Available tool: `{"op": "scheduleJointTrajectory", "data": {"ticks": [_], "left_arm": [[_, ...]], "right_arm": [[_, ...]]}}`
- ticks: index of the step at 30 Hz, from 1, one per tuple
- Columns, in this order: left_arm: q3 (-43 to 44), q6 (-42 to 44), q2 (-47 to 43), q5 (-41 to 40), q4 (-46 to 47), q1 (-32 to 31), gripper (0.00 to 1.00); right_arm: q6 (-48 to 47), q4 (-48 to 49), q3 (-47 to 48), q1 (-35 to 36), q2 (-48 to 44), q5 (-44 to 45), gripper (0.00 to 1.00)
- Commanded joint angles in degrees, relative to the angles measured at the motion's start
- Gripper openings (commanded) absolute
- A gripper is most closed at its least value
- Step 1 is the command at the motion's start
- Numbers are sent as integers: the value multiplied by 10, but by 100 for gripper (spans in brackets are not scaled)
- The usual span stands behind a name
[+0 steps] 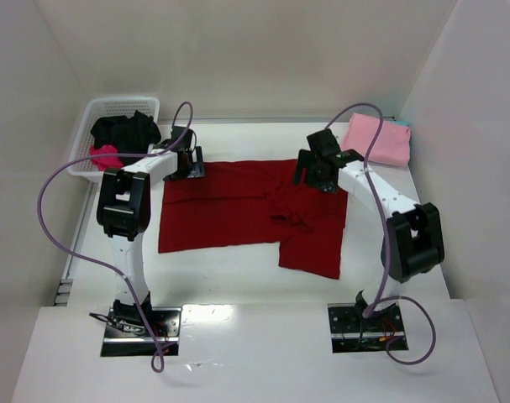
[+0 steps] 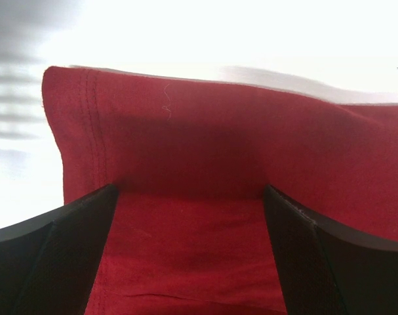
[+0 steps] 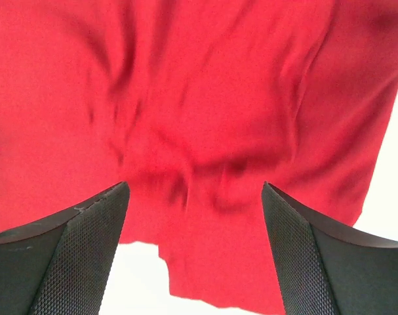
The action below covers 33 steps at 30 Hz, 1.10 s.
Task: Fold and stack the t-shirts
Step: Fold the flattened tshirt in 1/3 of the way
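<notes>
T-shirt (image 1: 238,210), dark red, lies with its long axis left to right; both arms' jaws stand spread.

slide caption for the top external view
Left hand and right hand, both open, over a dark red cloth t-shirt spread on the white table; folded light pink t-shirt at far right.

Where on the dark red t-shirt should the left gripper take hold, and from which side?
On the dark red t-shirt, probably the far-left corner, at the stitched hem: it lies flat, unlike the creased right part. Come from the left edge, low, where the open left gripper sits over it.
</notes>
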Motion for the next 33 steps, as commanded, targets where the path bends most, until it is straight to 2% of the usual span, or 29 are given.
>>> {"op": "scheduleJointTrajectory", "data": {"ticks": [1,5,10,15,16,23,27,30,32,33], "left_arm": [[3,14,16,19,-14,1,99],[3,14,16,29,-14,1,99],[3,14,16,35,-14,1,99],[3,14,16,35,-14,1,99],[3,14,16,35,-14,1,99],[8,14,16,35,-14,1,99],[8,14,16,35,-20,1,99],[8,14,16,35,-20,1,99],[8,14,16,40,-20,1,99],[8,14,16,40,-20,1,99]], "right_arm": [[7,83,47,-60,71,55,87],[2,111,88,-108,115,75,85],[-25,112,121,-131,186,98,83],[-36,151,99,-131,198,84,71],[-36,156,99,-131,206,77,64],[-36,167,93,-137,238,51,54],[-31,167,88,-137,251,36,54],[-31,172,72,-137,251,30,49],[-31,172,66,-137,251,43,31],[-31,172,66,-137,251,43,26]]}}
